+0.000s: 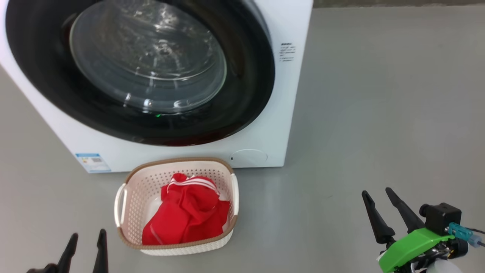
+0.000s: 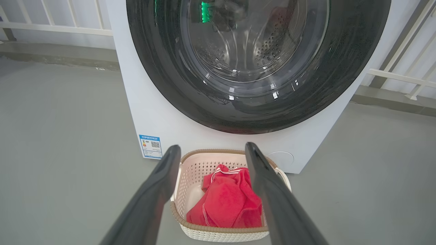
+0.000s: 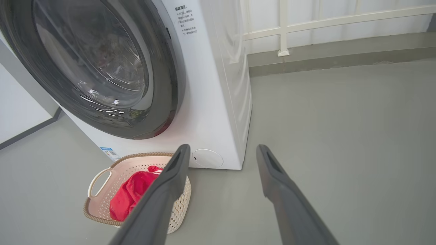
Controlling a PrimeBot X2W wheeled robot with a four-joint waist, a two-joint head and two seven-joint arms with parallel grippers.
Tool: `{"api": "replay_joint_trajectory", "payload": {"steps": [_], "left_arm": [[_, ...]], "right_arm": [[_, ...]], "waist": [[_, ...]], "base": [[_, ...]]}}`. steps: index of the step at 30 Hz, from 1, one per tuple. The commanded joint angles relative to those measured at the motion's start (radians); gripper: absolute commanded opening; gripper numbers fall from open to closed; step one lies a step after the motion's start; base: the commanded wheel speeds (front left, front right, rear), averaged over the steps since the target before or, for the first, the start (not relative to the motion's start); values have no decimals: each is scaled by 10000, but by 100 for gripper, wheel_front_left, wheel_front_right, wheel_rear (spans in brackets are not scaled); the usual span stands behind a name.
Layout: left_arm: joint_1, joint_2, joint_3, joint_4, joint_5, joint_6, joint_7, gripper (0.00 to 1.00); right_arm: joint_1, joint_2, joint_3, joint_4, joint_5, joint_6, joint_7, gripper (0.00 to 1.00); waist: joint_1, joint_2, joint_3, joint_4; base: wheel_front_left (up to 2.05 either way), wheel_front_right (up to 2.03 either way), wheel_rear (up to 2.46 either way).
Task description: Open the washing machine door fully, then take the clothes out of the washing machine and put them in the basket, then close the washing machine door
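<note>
left gripper (image 1: 88,234) sits low at the near left, jaws wide apart, holding nothing and touching nothing, tips clear of the floor (image 1: 360,113). just ahead of those jaws and a bit to their right is the basket (image 1: 136,197); in the left wrist view it lies straight beyond the tips, framed between them. the clothes (image 1: 189,212) are inside it, a red heap with the white stripes on top at the far side and some bare basket bottom on the left. clothes look soft, limp and light and would drape and trail if lifted, so pinch a raised fold at the top of the heap, not a flat edge. basket looks like light stiff plastic and would likely skid on the smooth floor if nudged; the side handles are the place to take it. beyond the basket, well ahead of both jaws, is the washing machine (image 1: 291,113), with the washing machine door (image 1: 151,64) looking shut flush against the front, and no red seen through the glass, though reflections hide part of the drum. door looks rigid, with a glossy and probably slippery rim and breakable glass; hook it at the rim's right edge, never on the dome. going by this layout, all three steps look done. right gripper (image 1: 376,193) is at the near right, jaws wide apart and empty, over bare floor, well right of the basket and off the washer's right corner.
</note>
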Motion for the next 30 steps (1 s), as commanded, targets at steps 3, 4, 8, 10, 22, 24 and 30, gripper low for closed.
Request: {"api": "replay_joint_trajectory", "payload": {"steps": [3,4,8,10,22,24,30], "left_arm": [[29,245,583,-243,107,-31,-82,100],[72,243,648,-256,129,-31,-82,100],[184,222,814,-324,197,-31,-82,100],[232,221,863,-354,223,-31,-82,100],[226,147,938,-517,390,-31,-82,100],[207,121,933,-543,390,-31,-82,100],[506,-318,515,59,257,0,70,0]], "right_arm": [[219,-129,45,-289,-58,-19,-49,100],[263,-131,11,-303,-65,-19,-49,100],[469,-150,-159,-359,-86,-19,-49,100],[566,-168,-225,-376,-100,-19,-49,100],[683,-121,-506,-472,-193,-19,-49,100],[689,-108,-538,-481,-206,-19,-49,100],[808,228,-594,89,-107,0,8,0]], "waist": [[0,0,-290,-385],[0,0,-300,-429],[0,0,-306,-538],[0,0,-320,-587],[0,0,-279,-624],[0,0,-275,-603],[0,0,-280,-599]], "base": [[0,0,0],[0,0,0],[0,0,0],[0,0,0],[0,0,0],[0,0,0],[0,0,0]]}}
